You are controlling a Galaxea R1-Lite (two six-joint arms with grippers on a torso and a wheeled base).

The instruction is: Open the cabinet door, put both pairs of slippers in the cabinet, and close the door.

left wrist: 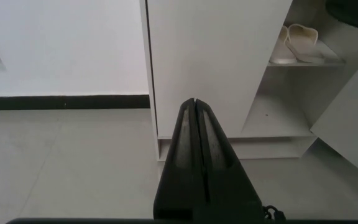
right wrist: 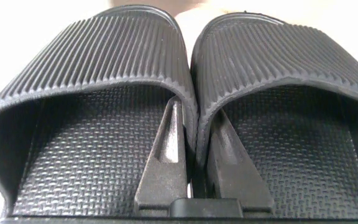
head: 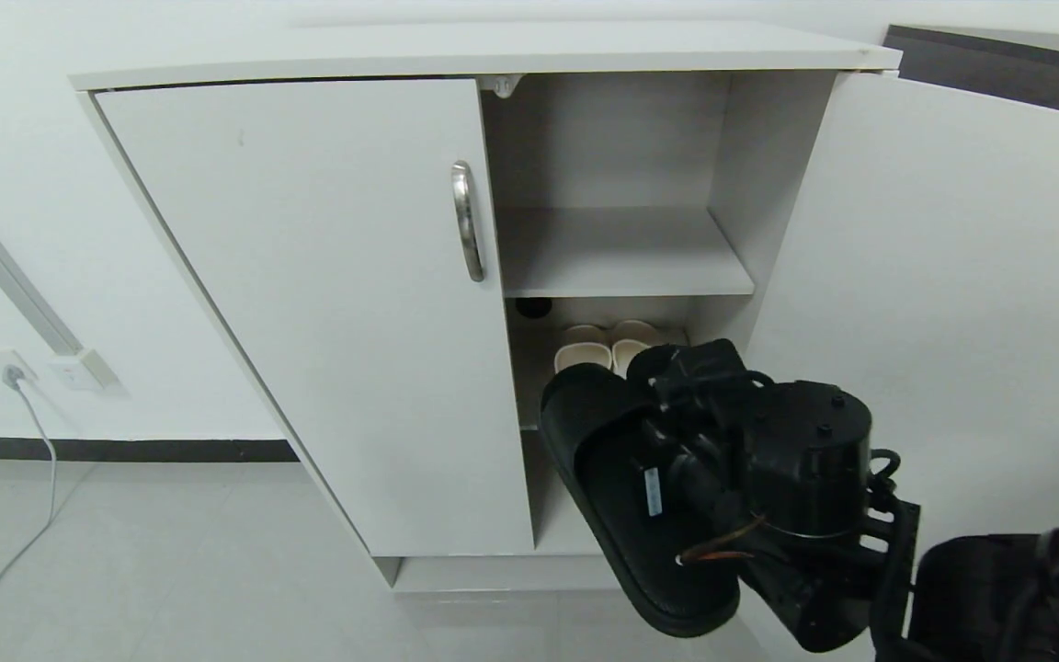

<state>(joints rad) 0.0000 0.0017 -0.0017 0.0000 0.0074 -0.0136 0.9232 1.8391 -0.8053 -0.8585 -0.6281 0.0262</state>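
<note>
The cabinet stands with its right door swung wide open and its left door shut; a metal handle runs upright along the left door's inner edge. The open right compartment of the cabinet shows an upper shelf, which is bare, and a lower shelf beneath it. The beige slippers lie side by side on the lower shelf, touching each other. The right hand holds the black slippers just in front of the cabinet's open compartment, at about the height of the lower shelf. One finger sits inside each slipper, and the two fingers are nearly closed, pinching the adjoining strap walls together. The pair is tilted, toes up toward the cabinet and heels down and away from it. Whether the toes have crossed the cabinet's front edge cannot be told. The left hand is fully closed and holds nothing; it hangs low over the floor, facing the base of the cabinet below the left door.
</note>
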